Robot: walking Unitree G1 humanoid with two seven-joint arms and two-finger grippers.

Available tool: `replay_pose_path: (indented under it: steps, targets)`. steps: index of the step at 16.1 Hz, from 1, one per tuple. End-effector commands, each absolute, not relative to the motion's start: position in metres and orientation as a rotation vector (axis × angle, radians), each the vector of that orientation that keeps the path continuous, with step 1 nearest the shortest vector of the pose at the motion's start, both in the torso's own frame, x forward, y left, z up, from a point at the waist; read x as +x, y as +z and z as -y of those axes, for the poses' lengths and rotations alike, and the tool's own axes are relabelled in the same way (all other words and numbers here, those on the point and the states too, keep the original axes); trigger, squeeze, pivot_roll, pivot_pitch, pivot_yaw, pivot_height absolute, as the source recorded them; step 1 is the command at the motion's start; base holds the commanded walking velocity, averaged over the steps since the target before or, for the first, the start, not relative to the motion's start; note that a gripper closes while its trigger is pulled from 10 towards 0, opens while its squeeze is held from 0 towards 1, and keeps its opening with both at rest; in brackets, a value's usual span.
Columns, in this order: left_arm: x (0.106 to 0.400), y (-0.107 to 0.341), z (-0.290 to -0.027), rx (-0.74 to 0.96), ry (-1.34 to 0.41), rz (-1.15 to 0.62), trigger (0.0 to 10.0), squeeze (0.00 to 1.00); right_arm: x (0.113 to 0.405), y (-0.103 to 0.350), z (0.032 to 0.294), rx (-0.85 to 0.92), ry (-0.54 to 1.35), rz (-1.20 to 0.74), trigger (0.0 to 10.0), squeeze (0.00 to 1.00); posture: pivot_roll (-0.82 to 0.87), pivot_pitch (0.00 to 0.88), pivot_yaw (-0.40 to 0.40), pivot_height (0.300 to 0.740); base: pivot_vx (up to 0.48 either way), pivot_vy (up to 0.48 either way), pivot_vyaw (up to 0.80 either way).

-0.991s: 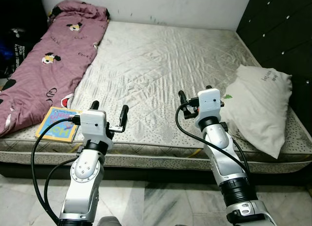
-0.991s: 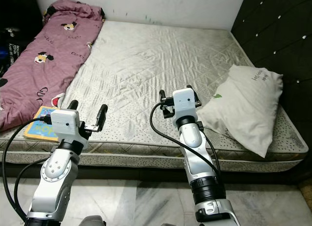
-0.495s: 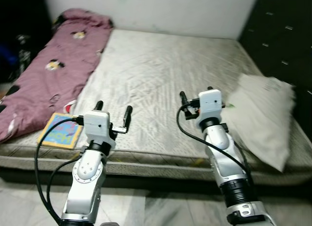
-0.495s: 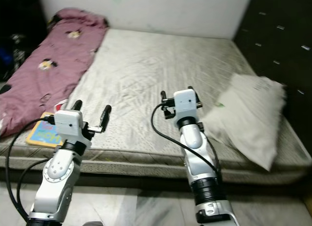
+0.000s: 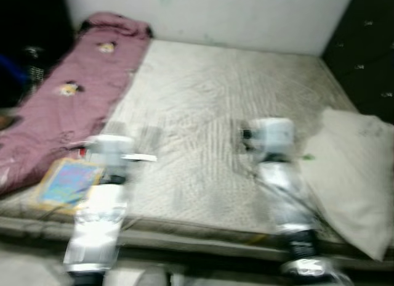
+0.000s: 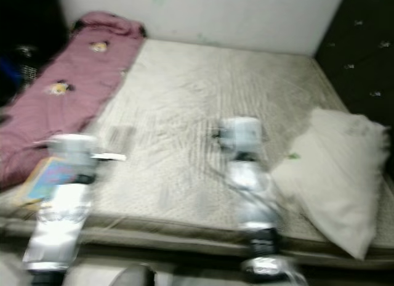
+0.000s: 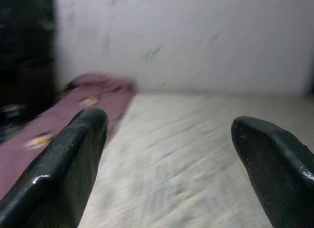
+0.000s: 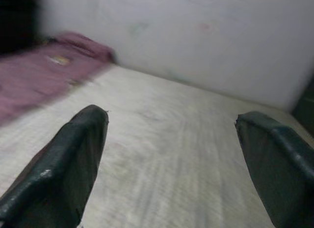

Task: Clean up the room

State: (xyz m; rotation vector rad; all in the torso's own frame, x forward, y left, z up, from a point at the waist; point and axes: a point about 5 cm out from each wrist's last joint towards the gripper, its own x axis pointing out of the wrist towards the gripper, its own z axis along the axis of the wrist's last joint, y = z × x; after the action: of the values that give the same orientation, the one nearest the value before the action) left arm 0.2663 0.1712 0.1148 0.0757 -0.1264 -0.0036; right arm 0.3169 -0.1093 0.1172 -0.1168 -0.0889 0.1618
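A bare grey mattress (image 5: pixel 215 101) lies before me, blurred by camera motion. A purple cartoon-print blanket (image 5: pixel 68 101) runs along its left side. A colourful book (image 5: pixel 64 184) lies at the near left corner. A white pillow (image 5: pixel 354 175) rests at the right edge. My left gripper (image 7: pixel 171 154) is open over the near left part of the mattress, holding nothing. My right gripper (image 8: pixel 171 159) is open over the mattress middle, also holding nothing.
A white wall (image 5: pixel 215 15) stands behind the bed. A dark padded headboard (image 5: pixel 369 45) rises on the right. Dark clutter (image 5: pixel 24 58) sits in the shade at the far left. Pale floor (image 5: pixel 18 267) shows along the bed's near edge.
The whole picture has shifted and blurred, so the camera is moving. Both arms stay raised over the near edge of the mattress with fingers apart.
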Motion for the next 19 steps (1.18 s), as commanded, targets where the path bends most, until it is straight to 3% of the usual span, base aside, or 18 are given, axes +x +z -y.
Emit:
replay_pose_path:
  steps: [1, 7, 10, 13, 19]
  targets:
    - [0.271, 0.12, -0.161, 0.065, -0.016, 0.146, 10.0, 0.0, 0.315, 0.11, 0.136, -0.141, 0.083, 0.062, 10.0, 0.0, 0.06, 0.0, -0.033, 0.74, 0.0, 0.0, 0.0]
    - [0.268, 0.129, -0.18, 0.11, 0.032, 0.203, 10.0, 0.0, 0.303, 0.101, 0.157, -0.137, -0.008, 0.037, 10.0, 0.0, 0.04, 0.0, -0.026, 0.74, 0.0, 0.0, 0.0]
    - [0.258, 0.117, -0.194, 0.151, 0.12, 0.168, 10.0, 0.0, 0.277, 0.096, 0.185, -0.125, -0.064, 0.025, 10.0, 0.0, 0.02, 0.0, 0.007, 0.74, 0.0, 0.0, 0.0]
    - [0.255, 0.115, -0.197, 0.146, 0.073, 0.152, 10.0, 0.0, 0.256, 0.092, 0.206, -0.165, -0.087, -0.009, 10.0, 0.0, 0.02, 0.0, 0.006, 0.74, 0.0, 0.0, 0.0]
    - [0.247, 0.113, -0.181, 0.153, 0.054, 0.133, 10.0, 0.0, 0.283, 0.112, 0.149, -0.036, 0.004, 0.05, 10.0, 0.0, 0.04, 0.0, 0.014, 0.74, 0.0, 0.0, 0.0]
